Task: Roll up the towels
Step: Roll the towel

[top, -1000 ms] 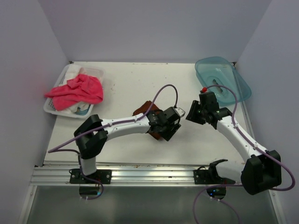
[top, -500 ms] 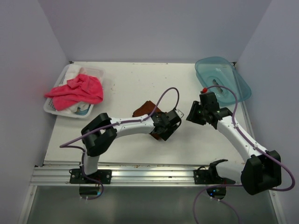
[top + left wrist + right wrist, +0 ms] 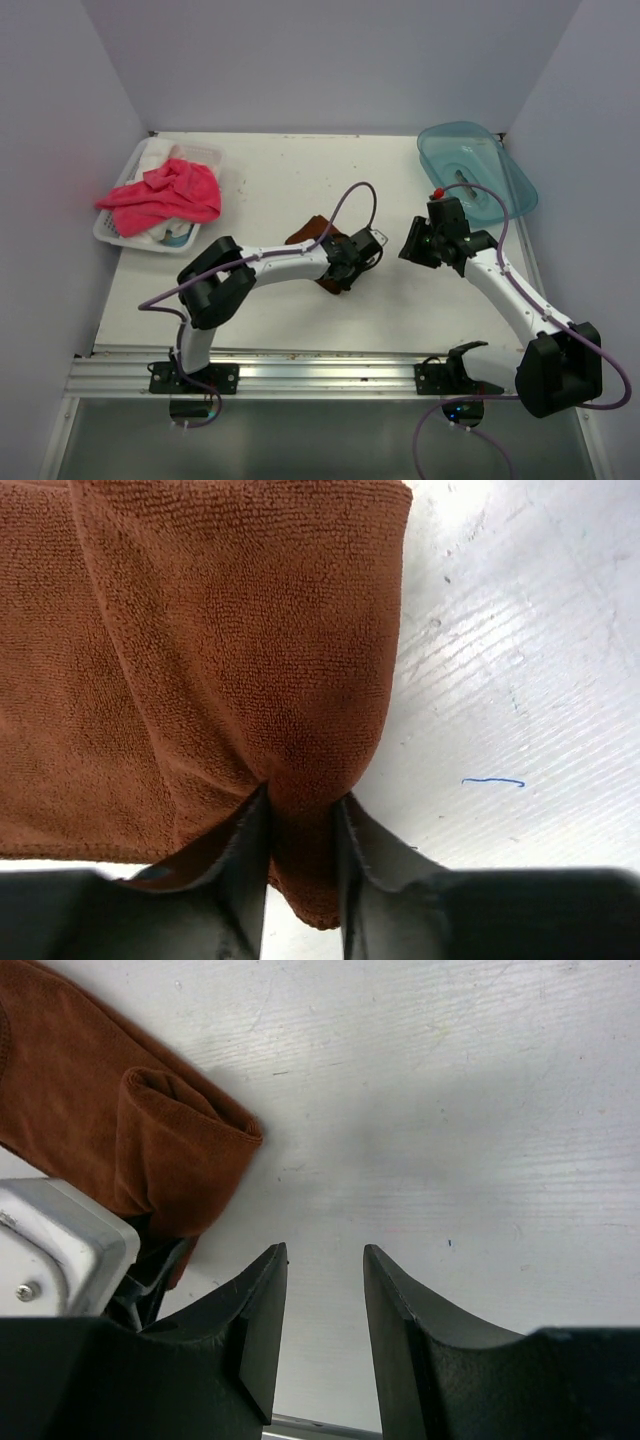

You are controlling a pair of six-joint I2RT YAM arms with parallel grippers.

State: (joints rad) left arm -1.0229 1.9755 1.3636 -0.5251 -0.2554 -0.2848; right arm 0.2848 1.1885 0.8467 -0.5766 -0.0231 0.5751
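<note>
The rust-brown towel (image 3: 310,231) lies mid-table, partly folded over itself, and fills the left wrist view (image 3: 200,630). My left gripper (image 3: 303,805) is shut on a bunched fold at the towel's near right corner, with cloth squeezed between both fingers. In the top view this gripper (image 3: 342,268) sits over the towel's right end. My right gripper (image 3: 325,1260) hovers open over bare table just right of the towel (image 3: 110,1120), holding nothing; from above it (image 3: 414,246) is apart from the cloth. The pink-red towel (image 3: 165,192) lies crumpled on a basket.
A white basket (image 3: 108,232) at the left edge holds the pink-red towel and white cloths. A teal tray (image 3: 478,172) sits at the back right. Walls enclose the table on three sides. The left wrist's body (image 3: 60,1250) shows in the right wrist view.
The left gripper's jaws have closed onto the brown towel's corner, and its wrist has shifted slightly left. The right arm has not moved.
</note>
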